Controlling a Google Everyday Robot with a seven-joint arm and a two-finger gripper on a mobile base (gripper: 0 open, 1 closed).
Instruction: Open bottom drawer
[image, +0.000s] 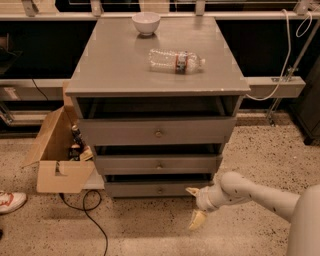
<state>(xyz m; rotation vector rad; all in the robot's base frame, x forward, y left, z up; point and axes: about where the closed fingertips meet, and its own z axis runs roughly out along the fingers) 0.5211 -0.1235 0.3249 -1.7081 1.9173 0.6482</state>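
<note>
The bottom drawer (150, 189) is the lowest and smallest grey drawer of the cabinet, flat-fronted with a tiny round knob (160, 190), and stands closed or nearly so. My gripper (195, 206) is low near the floor, just right of the drawer's front and a little in front of it. Its two pale fingers (197, 219) are spread apart and hold nothing. The white arm (250, 192) reaches in from the lower right.
The cabinet (157, 60) carries a clear plastic bottle (175, 61) and a white bowl (146, 22) on top. An open cardboard box (57, 155) with bottles sits at its left on the floor. A black cable (87, 210) loops in front. A shoe (11, 201) lies far left.
</note>
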